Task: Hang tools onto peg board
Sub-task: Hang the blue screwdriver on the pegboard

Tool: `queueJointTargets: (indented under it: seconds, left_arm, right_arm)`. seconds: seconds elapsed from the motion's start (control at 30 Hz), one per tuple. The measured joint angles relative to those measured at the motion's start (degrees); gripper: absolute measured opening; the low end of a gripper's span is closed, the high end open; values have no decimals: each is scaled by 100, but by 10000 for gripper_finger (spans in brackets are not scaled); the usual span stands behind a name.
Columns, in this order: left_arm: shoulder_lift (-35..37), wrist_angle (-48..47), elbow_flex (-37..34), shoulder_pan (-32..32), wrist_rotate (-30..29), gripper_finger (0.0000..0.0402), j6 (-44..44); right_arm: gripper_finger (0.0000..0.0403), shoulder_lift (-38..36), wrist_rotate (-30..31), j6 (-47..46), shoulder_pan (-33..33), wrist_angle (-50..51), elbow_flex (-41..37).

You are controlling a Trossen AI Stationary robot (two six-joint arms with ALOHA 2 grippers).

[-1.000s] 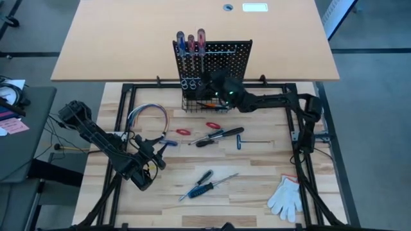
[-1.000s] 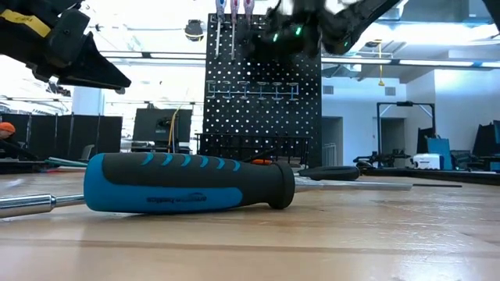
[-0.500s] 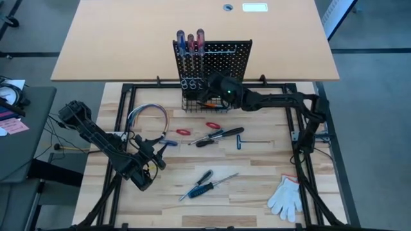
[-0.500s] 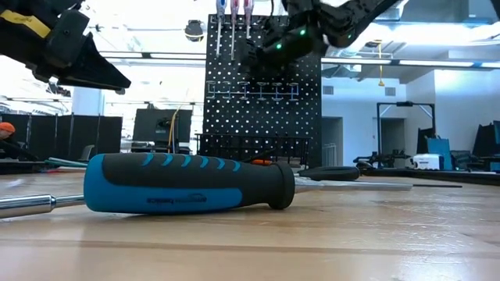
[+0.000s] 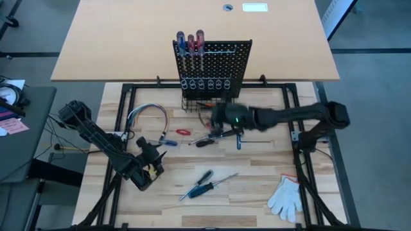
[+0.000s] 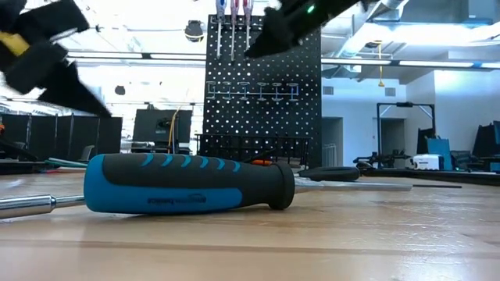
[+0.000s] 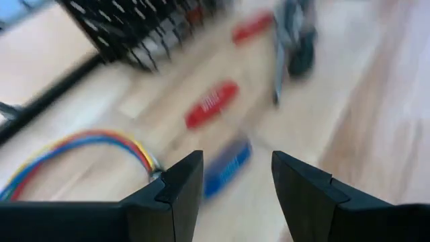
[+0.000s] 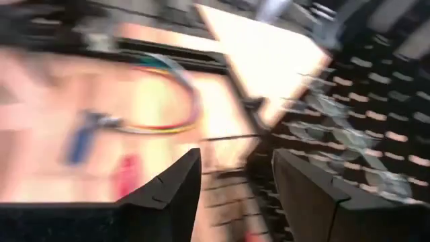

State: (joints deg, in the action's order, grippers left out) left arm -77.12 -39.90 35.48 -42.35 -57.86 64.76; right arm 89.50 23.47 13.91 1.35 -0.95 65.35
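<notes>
The black peg board (image 5: 215, 64) stands upright at the table's far side, with ring holders (image 5: 202, 85) and a wire basket (image 5: 200, 102) at its base. Three screwdrivers (image 5: 191, 42) hang at its top left. More tools lie on the table: a small red-handled one (image 5: 183, 131), a small blue-handled one (image 5: 169, 142), black screwdrivers (image 5: 215, 136), a T-handle key (image 5: 241, 137), and a blue and a black screwdriver (image 5: 202, 183) near the front. My right gripper (image 5: 212, 117) is open and empty, just in front of the basket. My left gripper (image 5: 154, 156) is open and empty, near the blue-handled tool (image 7: 227, 165).
A looped bundle of coloured wires (image 5: 148, 115) lies at the left. A white glove (image 5: 286, 196) lies at the near right. A black frame (image 5: 128, 96) borders the work area. The blue screwdriver (image 6: 187, 183) fills the low view's foreground.
My right gripper has drawn back from the peg board's ring holders, toward the table's near edge and down, and now stands in front of the basket above the loose tools. My left gripper has shifted a little toward the near edge.
</notes>
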Motion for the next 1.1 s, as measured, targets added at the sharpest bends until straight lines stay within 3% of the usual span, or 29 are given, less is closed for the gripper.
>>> queueJointTargets:
  seconds: [0.1,0.27,0.47,0.53,0.7,1.1]
  left_arm:
    - [0,-303,-66,104,604,173,-168]
    - [2,-1392,-80,776,2163,163,-235]
    - [2,-1308,-80,2125,3180,143,-2367]
    - [2,-1284,-80,2601,3378,141,-3113]
    - [2,-1249,113,3545,3962,140,-3711]
    - [2,-1337,797,4099,4425,140,-6146]
  right_arm:
    - [182,-69,-8,-75,-605,294,-166]
    - [177,-29,-13,-477,-1599,774,-276]
    - [175,-18,-15,-1084,-2479,1043,-481]
    - [175,-18,36,-1323,-2696,1108,-479]
    - [175,-18,52,-1829,-3090,1323,-477]
    - [175,-18,240,-2100,-3691,1424,-475]
